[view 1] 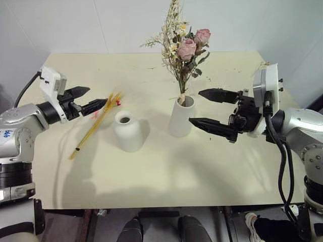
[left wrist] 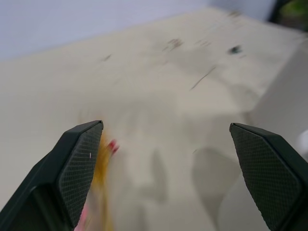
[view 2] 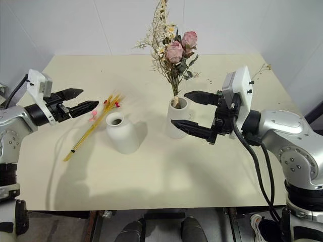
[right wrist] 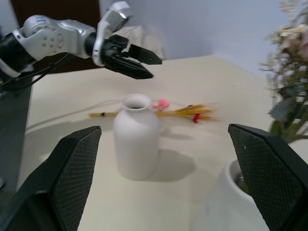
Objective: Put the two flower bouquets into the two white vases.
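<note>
At frame centre the rose bouquet [view 1: 182, 48] stands in the taller white vase [view 1: 180, 118], while the straw bundle [view 1: 96, 124] lies on the tabletop [view 1: 166, 176] left of the bell-shaped vase [view 1: 127, 132], apparently untouched, with left hand [view 1: 88, 99] and right hand [view 1: 211, 109] both spread empty.

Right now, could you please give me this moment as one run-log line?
rose bouquet: in tall vase | straw bundle: on table | short vase: empty | left gripper: open | right gripper: open
</note>
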